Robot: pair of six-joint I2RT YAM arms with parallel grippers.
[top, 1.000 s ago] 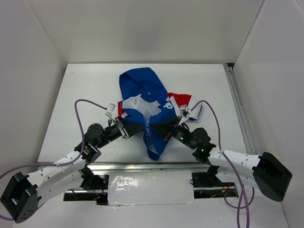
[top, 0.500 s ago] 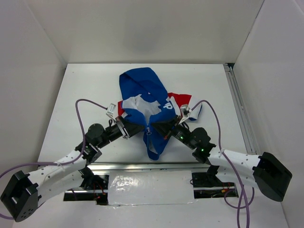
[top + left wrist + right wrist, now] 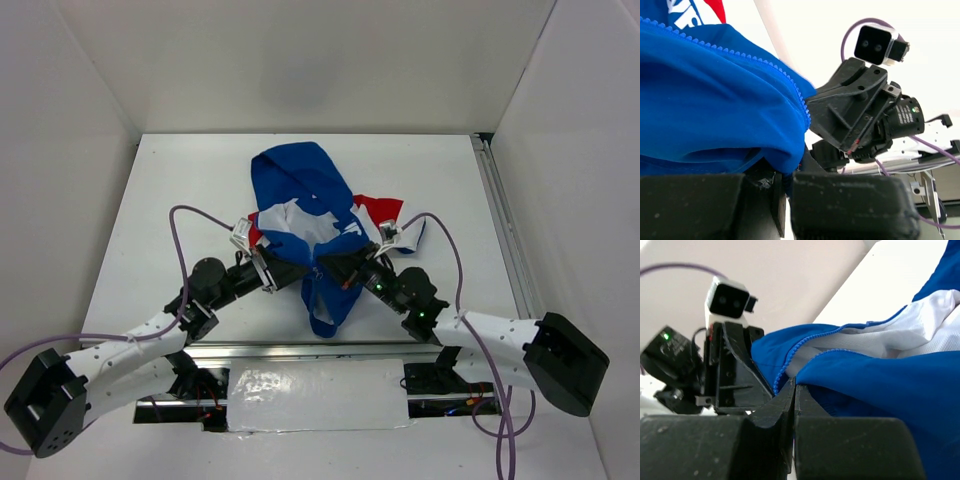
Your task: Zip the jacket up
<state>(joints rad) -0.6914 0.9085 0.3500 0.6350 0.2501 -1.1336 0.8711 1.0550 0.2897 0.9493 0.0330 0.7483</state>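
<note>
We are pinching the jacket (image 3: 715, 110) with the left gripper (image 3: 784, 186): blue fabric is running down between its nearly closed fingers. The right gripper (image 3: 794, 389) is pressing its fingers fully together on the opposite front edge, where the zipper teeth (image 3: 790, 357) are curving down to the fingertips. From above, the left gripper (image 3: 285, 272) and right gripper (image 3: 333, 264) are facing each other close together across the front opening, with the lower hem drooping between them toward the near edge. The jacket (image 3: 300, 185) is lying bunched at the middle of the white table (image 3: 170, 190), its pale lining showing, its hood pointing to the far side and a red-and-white sleeve to the right. Both arms are reaching in from the near edge, trailing purple cables (image 3: 190, 213).
</note>
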